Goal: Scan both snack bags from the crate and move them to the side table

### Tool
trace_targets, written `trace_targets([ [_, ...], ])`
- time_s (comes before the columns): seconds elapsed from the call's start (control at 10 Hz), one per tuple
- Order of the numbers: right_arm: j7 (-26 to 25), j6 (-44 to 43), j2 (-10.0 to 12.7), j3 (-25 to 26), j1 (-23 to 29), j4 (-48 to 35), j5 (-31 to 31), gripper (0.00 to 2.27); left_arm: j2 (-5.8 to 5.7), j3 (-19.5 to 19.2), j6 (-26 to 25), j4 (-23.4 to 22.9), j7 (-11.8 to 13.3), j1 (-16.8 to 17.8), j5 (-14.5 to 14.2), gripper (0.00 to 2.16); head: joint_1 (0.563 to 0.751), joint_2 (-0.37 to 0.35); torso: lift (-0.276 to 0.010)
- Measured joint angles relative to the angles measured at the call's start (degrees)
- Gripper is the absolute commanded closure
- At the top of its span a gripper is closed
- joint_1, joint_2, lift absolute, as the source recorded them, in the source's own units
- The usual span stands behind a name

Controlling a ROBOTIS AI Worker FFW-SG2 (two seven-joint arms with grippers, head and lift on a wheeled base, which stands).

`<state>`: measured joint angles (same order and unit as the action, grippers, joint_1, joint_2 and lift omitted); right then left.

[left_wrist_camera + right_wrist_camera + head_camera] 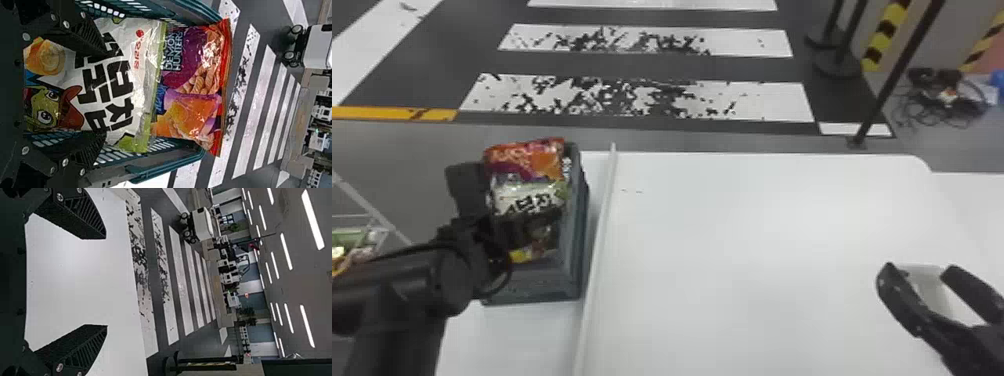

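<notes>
Left gripper (105, 92) nearest lens: jaws released, straddling white snack bag (135, 90), likely for pinch across its width. Orange-purple bag (192, 113) behind; crate (537, 287) at frame left props both. We see right gripper (918, 269) lower right, jaws apart over counter (757, 250), presumably waiting.

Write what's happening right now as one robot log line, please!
left hand: open, at white bag | white bag, red bag: both in crate | right hand: open, above white table
</notes>
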<state>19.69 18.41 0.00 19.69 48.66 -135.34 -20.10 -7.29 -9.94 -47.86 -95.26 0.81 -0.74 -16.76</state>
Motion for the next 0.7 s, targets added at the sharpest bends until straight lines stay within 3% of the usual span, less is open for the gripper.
trace_targets([
  [0.1, 0.05, 0.04, 0.0, 0.0, 0.16, -0.02, 0.14, 0.12, -0.05, -0.85, -0.28, 1.17, 1.67, 0.56, -0.22, 0.73, 0.695, 0.026, -0.029],
  [0.2, 0.08, 0.34, 0.0, -0.03, 0.23, -0.02, 0.22, 0.12, -0.08, -1.58, -1.07, 2.12, 3.78, 0.87, -0.36, 1.28, 0.695, 0.024, -0.029],
  [0.4, 0.09, 0.58, 0.0, -0.52, 0.0, -0.02, 0.52, 0.12, -0.08, -2.25, -1.9, 2.57, 4.12, 0.87, -1.13, 1.7, 0.695, 0.027, -0.029],
  [0.7, 0.09, 1.13, 0.0, -0.78, -0.22, -0.02, 0.55, 0.12, -0.09, -2.87, -1.51, 1.67, 3.33, 0.24, -1.34, 1.74, 0.695, 0.044, -0.029],
])
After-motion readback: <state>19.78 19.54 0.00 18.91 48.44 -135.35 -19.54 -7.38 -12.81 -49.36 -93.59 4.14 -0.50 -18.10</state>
